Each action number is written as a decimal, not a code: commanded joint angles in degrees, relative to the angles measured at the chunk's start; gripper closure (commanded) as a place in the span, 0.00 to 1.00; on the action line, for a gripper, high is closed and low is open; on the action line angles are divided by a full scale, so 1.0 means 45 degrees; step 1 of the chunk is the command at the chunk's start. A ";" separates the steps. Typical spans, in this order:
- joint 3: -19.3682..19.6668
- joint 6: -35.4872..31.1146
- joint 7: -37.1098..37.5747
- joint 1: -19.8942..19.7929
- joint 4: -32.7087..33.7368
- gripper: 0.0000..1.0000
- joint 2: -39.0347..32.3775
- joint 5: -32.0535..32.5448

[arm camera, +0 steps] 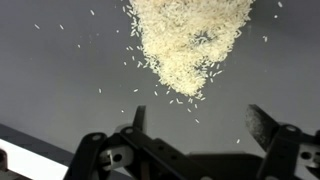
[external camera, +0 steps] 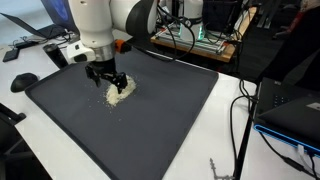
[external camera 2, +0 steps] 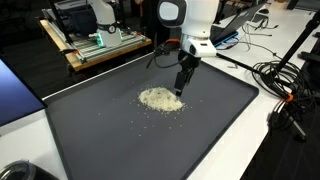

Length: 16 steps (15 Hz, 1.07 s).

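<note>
The rice pile (external camera 2: 160, 99) lies on the mat (external camera 2: 110, 140), in the mat's far half as seen in an exterior view. Loose grains (arm camera: 140, 62) are scattered on the mat all around the pile. The gripper (external camera 2: 181, 92) hangs over the pile's edge, at its right in that view. Behind the pile, off the mat, another robot arm (external camera 2: 100, 45) stands. Well to the right of the pile, cables (external camera 2: 285, 90) lie on the table (external camera 2: 280, 150).
</note>
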<state>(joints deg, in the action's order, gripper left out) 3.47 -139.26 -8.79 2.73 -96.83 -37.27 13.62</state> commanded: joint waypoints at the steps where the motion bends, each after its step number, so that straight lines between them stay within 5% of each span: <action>1: 0.0465 0.0991 0.1993 0.0795 0.0543 0.00 -0.0256 0.0405; 7: 0.0131 0.3835 0.2803 0.0700 0.2450 0.00 -0.1125 -0.0233; 16: -0.0630 0.6449 -0.0445 -0.1110 0.5912 0.00 -0.2761 -0.1313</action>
<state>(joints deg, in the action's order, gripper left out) 2.88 -114.57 -4.24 1.52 -77.36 -45.91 10.79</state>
